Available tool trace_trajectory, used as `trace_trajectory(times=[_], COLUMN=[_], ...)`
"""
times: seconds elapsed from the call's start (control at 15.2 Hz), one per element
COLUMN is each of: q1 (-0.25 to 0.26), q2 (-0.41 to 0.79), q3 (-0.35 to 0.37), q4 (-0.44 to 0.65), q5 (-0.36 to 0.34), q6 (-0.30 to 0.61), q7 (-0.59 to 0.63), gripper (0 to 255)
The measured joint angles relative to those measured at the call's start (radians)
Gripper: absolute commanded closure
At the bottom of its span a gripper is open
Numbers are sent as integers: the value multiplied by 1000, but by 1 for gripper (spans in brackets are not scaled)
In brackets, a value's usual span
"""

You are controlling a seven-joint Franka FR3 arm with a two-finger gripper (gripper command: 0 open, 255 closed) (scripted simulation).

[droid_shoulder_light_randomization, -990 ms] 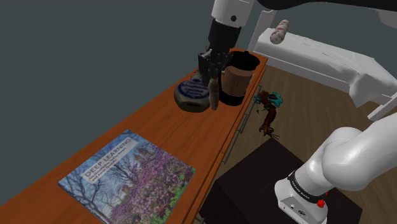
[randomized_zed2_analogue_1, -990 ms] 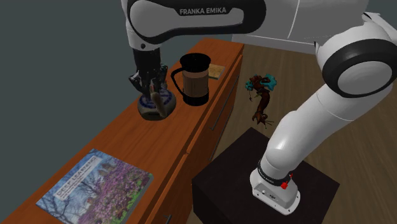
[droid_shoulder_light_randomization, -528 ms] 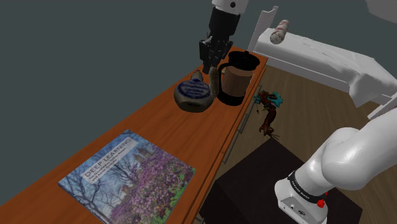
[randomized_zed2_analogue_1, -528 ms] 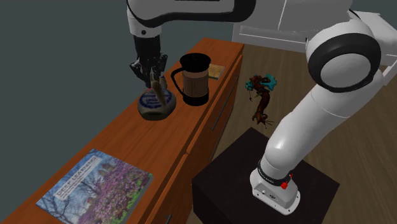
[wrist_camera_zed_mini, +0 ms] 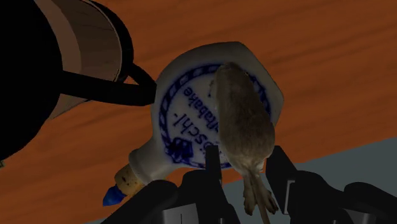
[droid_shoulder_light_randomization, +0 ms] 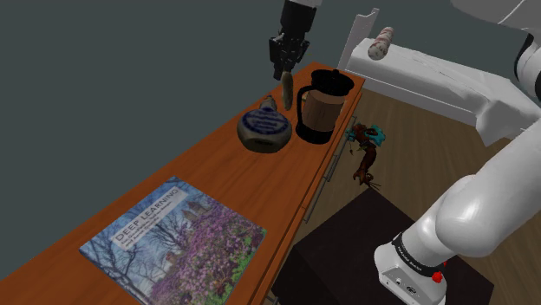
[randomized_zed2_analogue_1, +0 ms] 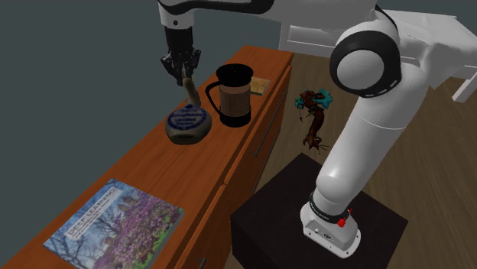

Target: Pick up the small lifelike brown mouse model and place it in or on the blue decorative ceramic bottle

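Observation:
A small brown mouse model (wrist_camera_zed_mini: 243,124) hangs head-down from my black gripper (wrist_camera_zed_mini: 245,172), whose fingers are shut on its rear end. In the shoulder view the gripper (droid_shoulder_light_randomization: 286,62) holds the mouse (droid_shoulder_light_randomization: 287,88) in the air above the wooden sideboard (droid_shoulder_light_randomization: 182,165). Just in front of it lies the flat round white bottle with blue lettering (wrist_camera_zed_mini: 191,121), resting on its side with a cork and blue cap. The bottle (droid_shoulder_light_randomization: 263,129) sits next to the coffee press. In the second exterior view the mouse (randomized_zed2_analogue_1: 191,92) dangles just beyond the bottle (randomized_zed2_analogue_1: 186,125).
A dark coffee press with brown contents (droid_shoulder_light_randomization: 321,106) stands close beside the bottle. A picture book (droid_shoulder_light_randomization: 173,242) lies at the sideboard's near end. A small box (randomized_zed2_analogue_1: 260,85) sits at the far end. A red-and-teal figure (droid_shoulder_light_randomization: 365,152) stands on the floor beside my dark stand (droid_shoulder_light_randomization: 364,260).
My gripper has moved back toward the sideboard's far end with the mouse, from over the bottle to just beyond it. The bottle, press and book have not moved.

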Motion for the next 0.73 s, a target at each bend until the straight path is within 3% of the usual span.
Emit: trace_trajectory(times=[0.26,0.73], q1=[-21,-23], q2=[57,46], q3=[-21,-23], q4=[50,-49], q5=[-12,-9], q6=[2,90], q7=[-43,-54], gripper=[255,255])
